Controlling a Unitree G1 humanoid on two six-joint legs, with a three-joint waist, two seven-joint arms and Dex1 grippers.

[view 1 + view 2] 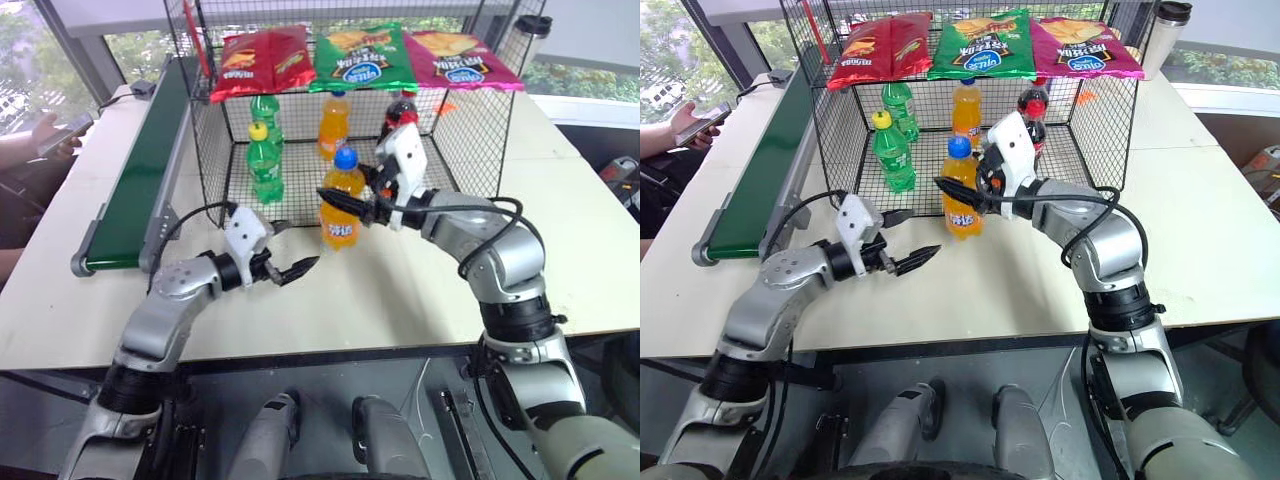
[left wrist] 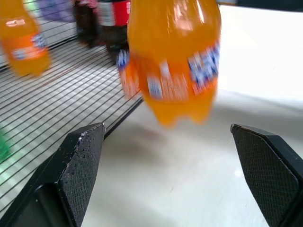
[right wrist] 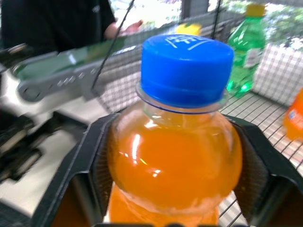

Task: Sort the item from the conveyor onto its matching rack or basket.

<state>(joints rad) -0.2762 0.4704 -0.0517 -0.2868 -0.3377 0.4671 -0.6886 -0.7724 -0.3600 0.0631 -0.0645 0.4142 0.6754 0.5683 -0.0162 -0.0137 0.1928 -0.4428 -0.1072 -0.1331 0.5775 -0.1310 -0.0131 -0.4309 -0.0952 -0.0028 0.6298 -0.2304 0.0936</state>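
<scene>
The orange soda bottle hangs just off the tabletop at the open front edge of the black wire cage basket. The right claw is clamped on its shoulder just under the blue cap, a finger pad on each side. The left claw stands wide and empty at about 8 o'clock from the bottle, well apart from it. In the left wrist view the bottle's base hovers clear of the surface, right beside the basket's front floor wire.

To do this step well, I would carry the bottle toward 12 o'clock, keeping its base above the floor wires so it does not catch the front edge. It should stay upright; the grip is high, so the heavy lower half may swing if the move is quick.

Inside stand two green bottles at 10 o'clock, another orange soda at 12 and two cola bottles at 1. The free floor between the green bottles and the cola looks like the best landing spot, beside the matching orange one.

Set the base flat on the wires before letting go. The left claw should stay aside.

The green conveyor runs along the left, with nothing on its visible stretch.
</scene>
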